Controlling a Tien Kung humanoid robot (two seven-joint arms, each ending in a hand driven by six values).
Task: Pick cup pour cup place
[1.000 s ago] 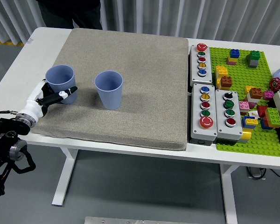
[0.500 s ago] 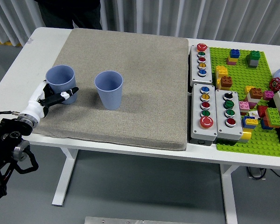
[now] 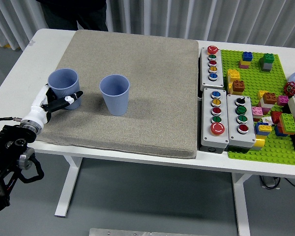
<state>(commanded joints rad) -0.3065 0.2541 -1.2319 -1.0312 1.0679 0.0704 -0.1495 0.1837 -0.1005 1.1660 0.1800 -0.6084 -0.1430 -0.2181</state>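
the left hand (image 3: 51, 102), white with black fingers, grasps the lower side of a blue ribbed plastic cup (image 3: 64, 86) standing upright near the left edge of the grey fabric mat (image 3: 137, 73). a second matching blue cup (image 3: 114, 94) stands upright just right of it.

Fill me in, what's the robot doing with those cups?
The left hand is at the left blue cup on the grey mat, fingers wrapped around its lower part, the cup upright on the mat. The second blue cup stands upright to its right, untouched. Nothing is poured yet. The right arm is out of view. A person stands at the far edge, hands not visible. Button boxes and a brick baseplate sit to the right.
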